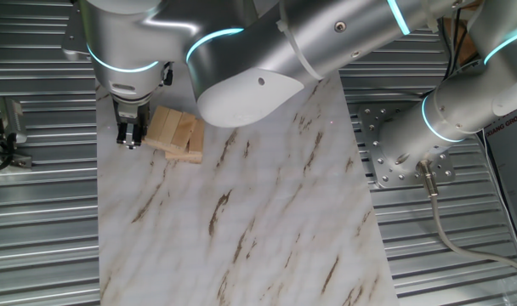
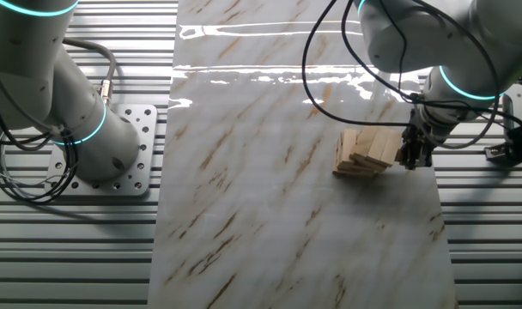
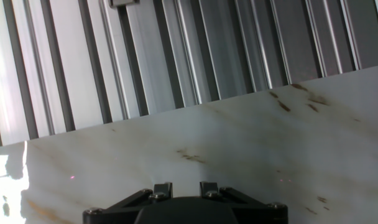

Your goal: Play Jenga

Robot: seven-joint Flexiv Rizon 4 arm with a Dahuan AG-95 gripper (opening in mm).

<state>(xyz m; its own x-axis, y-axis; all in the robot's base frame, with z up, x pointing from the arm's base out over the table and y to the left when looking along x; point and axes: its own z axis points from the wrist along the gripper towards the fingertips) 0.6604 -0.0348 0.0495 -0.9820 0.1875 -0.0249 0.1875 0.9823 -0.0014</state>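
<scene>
The Jenga stack [image 1: 177, 133] is a small pile of pale wooden blocks on the marble board's far left corner. Its layers look skewed, and a lower block juts out toward the front. It also shows in the other fixed view [image 2: 364, 150] near the board's right edge. My gripper [image 1: 129, 136] points down just left of the stack, at its side, with the black fingers close together and nothing between them. In the other fixed view the gripper [image 2: 413, 155] is at the stack's right side. The hand view shows the gripper fingers, the board and the table, not the stack.
The marble board [image 1: 241, 221] lies on a ribbed metal table [image 1: 37, 212]. A second arm's base [image 1: 409, 157] is bolted beside the board. A small metal fixture [image 1: 8, 127] stands on the table left of the gripper. Cables hang near the gripper [image 2: 330, 77].
</scene>
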